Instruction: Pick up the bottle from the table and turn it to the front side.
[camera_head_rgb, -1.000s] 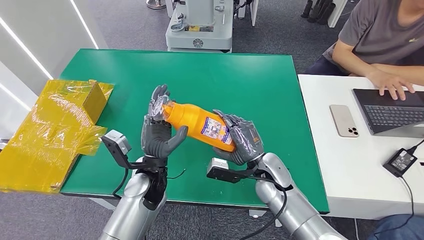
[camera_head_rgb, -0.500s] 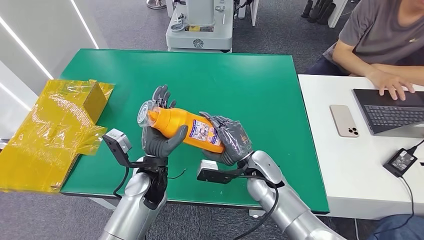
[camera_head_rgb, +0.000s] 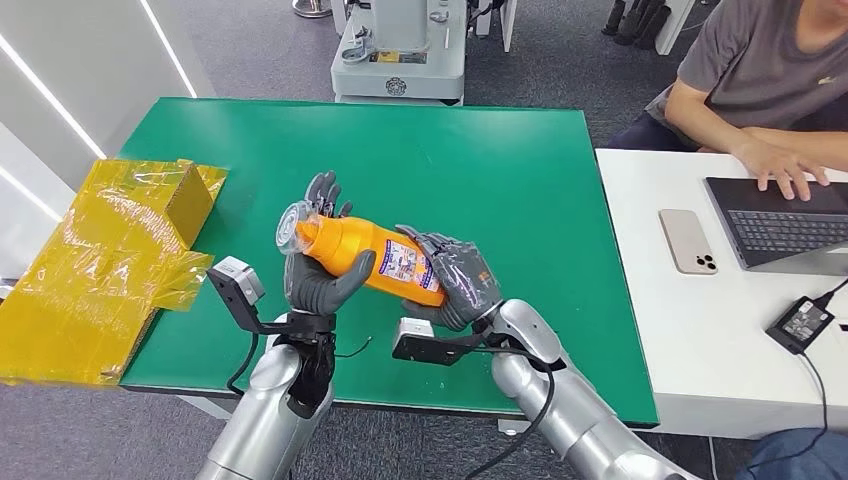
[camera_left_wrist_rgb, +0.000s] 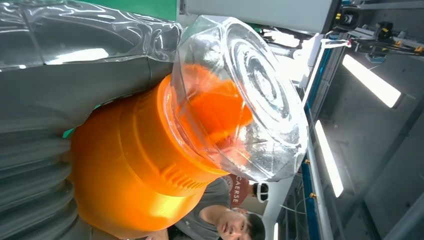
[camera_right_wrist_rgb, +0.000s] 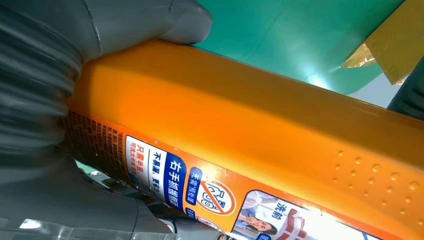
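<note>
An orange bottle (camera_head_rgb: 372, 256) with a clear cap (camera_head_rgb: 292, 222) and a printed label is held lying on its side above the green table (camera_head_rgb: 500, 180), cap toward the left. My right hand (camera_head_rgb: 455, 282) grips its lower body, with the label facing up. My left hand (camera_head_rgb: 318, 268) is still open at the neck end just behind the cap. The left wrist view shows the clear cap (camera_left_wrist_rgb: 250, 95) and orange neck (camera_left_wrist_rgb: 140, 170) close up against my left hand (camera_left_wrist_rgb: 40, 165). In the right wrist view the bottle's label (camera_right_wrist_rgb: 210, 190) lies beside my right hand (camera_right_wrist_rgb: 45, 105).
A yellow plastic-wrapped box (camera_head_rgb: 110, 260) lies at the table's left edge. To the right stands a white desk (camera_head_rgb: 700, 340) with a phone (camera_head_rgb: 690, 240), a laptop (camera_head_rgb: 780, 220) and a power brick (camera_head_rgb: 800, 320); a person (camera_head_rgb: 760, 80) sits there typing. A machine base (camera_head_rgb: 400, 50) stands behind the table.
My right hand carried the bottle a little to the left over the last second, and my left hand, nearly still, has only begun to close. Since half a second ago almost nothing has moved.
</note>
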